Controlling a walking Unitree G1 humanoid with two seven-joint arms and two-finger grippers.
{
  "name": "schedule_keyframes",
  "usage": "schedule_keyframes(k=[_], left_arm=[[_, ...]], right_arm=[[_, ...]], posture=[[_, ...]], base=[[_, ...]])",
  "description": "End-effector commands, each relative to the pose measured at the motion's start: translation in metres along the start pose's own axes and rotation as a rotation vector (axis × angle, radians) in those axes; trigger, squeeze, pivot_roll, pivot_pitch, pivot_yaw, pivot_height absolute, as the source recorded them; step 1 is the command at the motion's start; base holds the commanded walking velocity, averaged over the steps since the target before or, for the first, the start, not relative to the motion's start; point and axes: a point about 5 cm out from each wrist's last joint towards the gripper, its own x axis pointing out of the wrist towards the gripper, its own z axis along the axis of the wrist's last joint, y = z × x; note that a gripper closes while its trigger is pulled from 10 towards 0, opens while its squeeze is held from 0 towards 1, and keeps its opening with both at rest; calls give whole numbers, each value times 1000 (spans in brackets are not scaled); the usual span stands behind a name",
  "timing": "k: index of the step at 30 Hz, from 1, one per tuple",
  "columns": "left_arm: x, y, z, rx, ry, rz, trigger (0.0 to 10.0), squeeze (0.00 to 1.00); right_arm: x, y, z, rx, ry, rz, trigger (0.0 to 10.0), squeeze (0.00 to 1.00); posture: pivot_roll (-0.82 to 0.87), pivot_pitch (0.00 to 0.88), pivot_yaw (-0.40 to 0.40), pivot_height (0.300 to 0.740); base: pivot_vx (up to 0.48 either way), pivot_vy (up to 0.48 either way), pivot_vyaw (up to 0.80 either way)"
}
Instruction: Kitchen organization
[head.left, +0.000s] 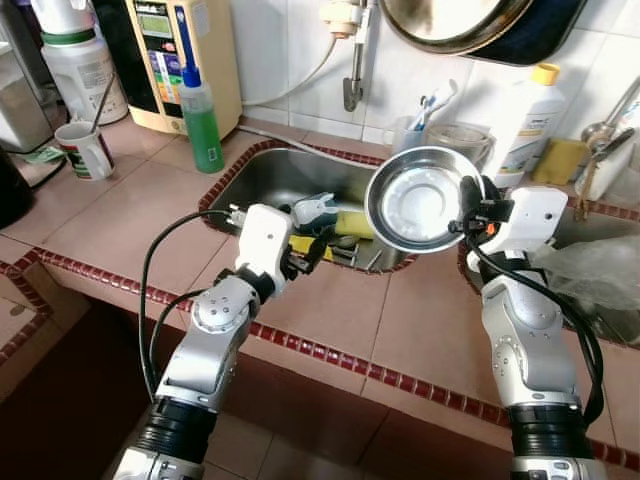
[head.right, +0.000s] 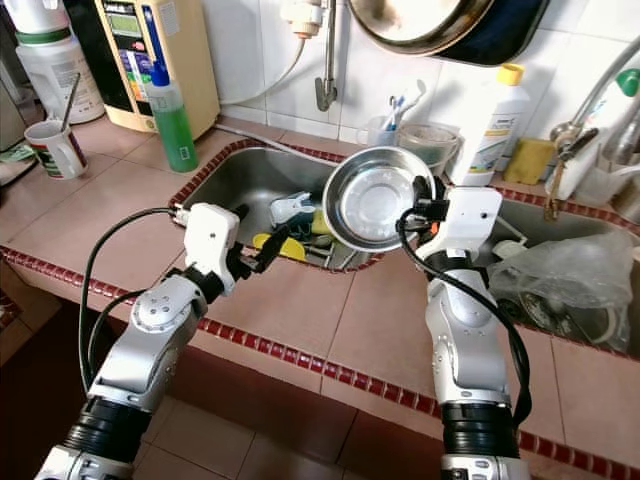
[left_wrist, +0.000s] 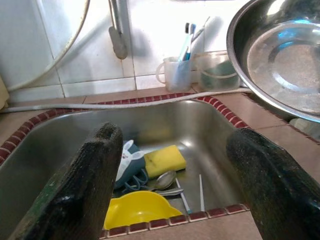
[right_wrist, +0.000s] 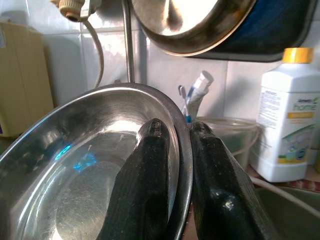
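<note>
My right gripper is shut on the rim of a shiny steel bowl, held tilted in the air over the right end of the sink; the wrist view shows one finger inside the bowl and the other outside. My left gripper stands open at the sink's near edge, empty. Down in the sink lie a yellow sponge, a yellow dish, a spoon and a white-and-blue item.
A green soap bottle, a mug and a water dispenser stand left of the sink. A toothbrush cup, a white bottle and a plastic bag are at the right. A pan hangs on the wall.
</note>
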Motion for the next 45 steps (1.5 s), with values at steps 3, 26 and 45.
schedule_keyframes(k=[3, 26, 45], left_arm=[[1, 0, 2, -4, -2, 3, 10000, 0], [0, 1, 0, -10, 10, 9, 10000, 0], [0, 1, 0, -14, 14, 17, 10000, 0]], right_arm=[[4, 1, 8, -6, -36, 15, 10000, 0], [2, 1, 7, -5, -30, 14, 10000, 0], [3, 0, 7, -11, -26, 16, 10000, 0]], posture=[[-3, 0, -19, 740], [-2, 0, -19, 740], [-4, 0, -24, 740]], base=[[245, 0, 0], [247, 0, 0], [271, 0, 0]])
